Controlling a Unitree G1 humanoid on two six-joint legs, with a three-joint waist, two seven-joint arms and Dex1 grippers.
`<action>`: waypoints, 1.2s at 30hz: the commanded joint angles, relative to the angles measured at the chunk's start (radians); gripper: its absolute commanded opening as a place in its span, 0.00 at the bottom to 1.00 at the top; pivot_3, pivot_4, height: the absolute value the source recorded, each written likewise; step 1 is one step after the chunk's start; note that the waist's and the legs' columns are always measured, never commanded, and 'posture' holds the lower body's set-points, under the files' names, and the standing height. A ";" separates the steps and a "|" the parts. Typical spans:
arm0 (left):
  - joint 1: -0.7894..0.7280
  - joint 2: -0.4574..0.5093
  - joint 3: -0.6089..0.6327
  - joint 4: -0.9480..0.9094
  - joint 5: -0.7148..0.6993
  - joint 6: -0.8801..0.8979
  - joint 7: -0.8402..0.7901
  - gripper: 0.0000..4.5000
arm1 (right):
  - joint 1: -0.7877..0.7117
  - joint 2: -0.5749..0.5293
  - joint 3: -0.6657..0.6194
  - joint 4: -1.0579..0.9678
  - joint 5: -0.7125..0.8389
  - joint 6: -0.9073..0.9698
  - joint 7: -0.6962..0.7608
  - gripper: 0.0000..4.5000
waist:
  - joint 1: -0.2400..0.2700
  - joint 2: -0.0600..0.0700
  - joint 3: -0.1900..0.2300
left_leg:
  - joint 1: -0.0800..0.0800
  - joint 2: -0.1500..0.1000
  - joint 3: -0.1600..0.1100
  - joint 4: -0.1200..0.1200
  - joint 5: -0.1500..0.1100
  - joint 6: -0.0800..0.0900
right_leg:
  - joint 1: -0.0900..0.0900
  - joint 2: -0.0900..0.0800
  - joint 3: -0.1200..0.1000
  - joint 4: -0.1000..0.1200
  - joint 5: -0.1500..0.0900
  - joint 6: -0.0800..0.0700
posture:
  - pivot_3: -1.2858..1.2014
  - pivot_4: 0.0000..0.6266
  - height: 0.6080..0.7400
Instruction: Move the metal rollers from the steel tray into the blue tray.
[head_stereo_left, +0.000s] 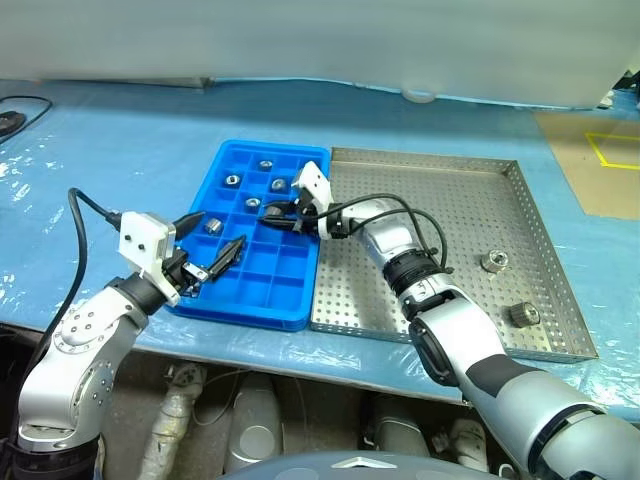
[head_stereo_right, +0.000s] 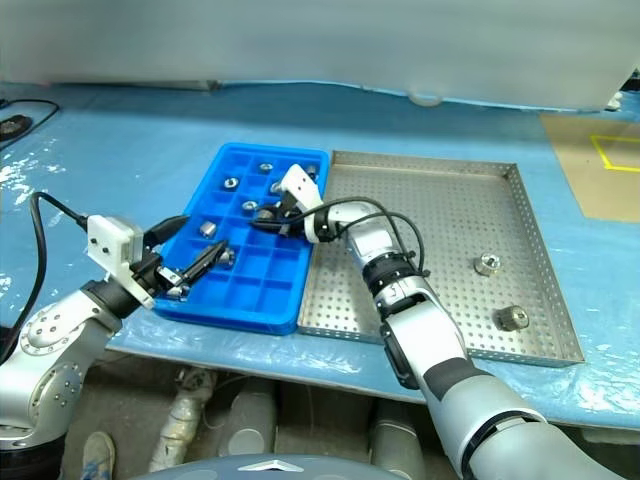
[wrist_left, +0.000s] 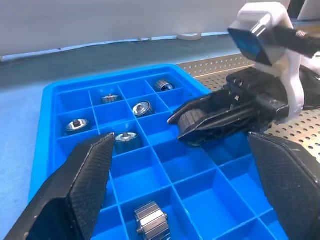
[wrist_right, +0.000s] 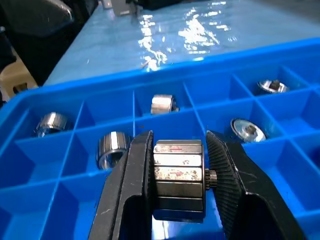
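While the left pincer (head_stereo_left: 218, 256) gapes empty, the right pincer (wrist_right: 175, 165) pinches 1 roller (wrist_right: 178, 177) above the blue tray (head_stereo_left: 290, 315).

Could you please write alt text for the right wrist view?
The right gripper is shut on a metal roller above the blue tray. Several rollers already lie in separate compartments.

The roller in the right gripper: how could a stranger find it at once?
Find the blue tray left of the steel tray. Over its middle compartments hangs the right gripper, shut on one roller. It alone is clamped between two black fingers; the other rollers lie loose in compartments or on the steel tray.
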 joint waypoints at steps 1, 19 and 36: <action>-0.005 0.013 -0.002 0.006 0.013 -0.036 -0.014 1.00 | 0.017 0.012 0.011 -0.052 -0.021 -0.030 -0.016 0.35 | -0.001 0.000 0.000 | 0.000 0.000 0.000 0.000 0.000 0.000 | 0.000 0.000 0.000 0.000 0.000 0.000 | 0.71 0.24 1.00; -0.361 -0.068 -0.275 0.392 0.061 -0.145 -0.231 1.00 | 0.262 -0.267 -0.134 -0.432 -0.013 0.128 -0.222 0.77 | -0.059 -0.001 0.000 | 0.003 -0.002 0.001 0.003 0.005 -0.008 | 0.002 0.000 0.004 0.004 0.001 0.001 | 0.54 0.24 1.00; -0.695 -0.243 -0.414 0.861 0.147 -0.314 -0.506 1.00 | 0.629 -0.418 -0.388 -0.953 0.035 0.493 -0.514 0.77 | -0.217 0.000 0.000 | 0.012 -0.003 0.006 0.002 0.005 -0.007 | 0.008 0.002 0.010 0.001 0.002 0.003 | 0.38 0.24 1.00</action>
